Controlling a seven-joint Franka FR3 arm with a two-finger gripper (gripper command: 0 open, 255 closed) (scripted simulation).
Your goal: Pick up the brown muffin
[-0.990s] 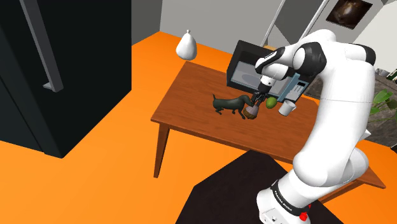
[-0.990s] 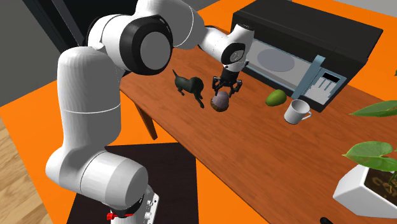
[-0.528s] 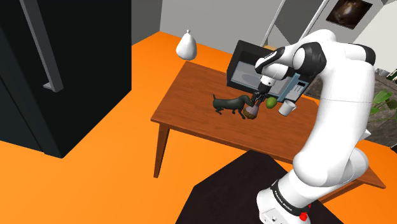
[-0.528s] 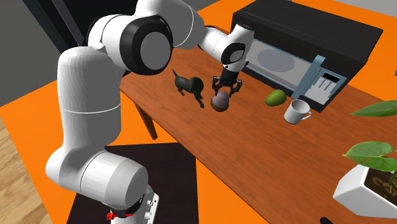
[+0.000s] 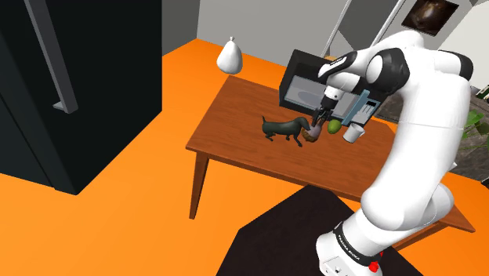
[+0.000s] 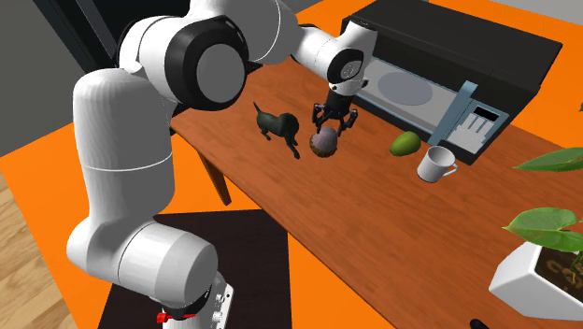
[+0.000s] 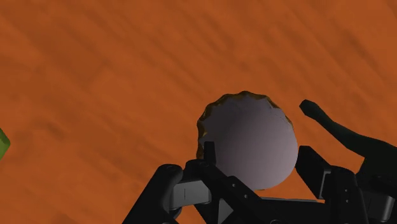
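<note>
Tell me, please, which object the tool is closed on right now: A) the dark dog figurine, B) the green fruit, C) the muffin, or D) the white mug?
C: in the wrist view the tool has its two fingers pressed against either side of the muffin, while the dog figurine, green fruit and mug sit apart from it.

Bright, even light lies flat across my worktop (image 5: 235,121). My white arm (image 6: 121,140) greys gently along its undersides. Between my jaws, the muffin (image 7: 251,143) has a pale side that darkens toward them.
</note>
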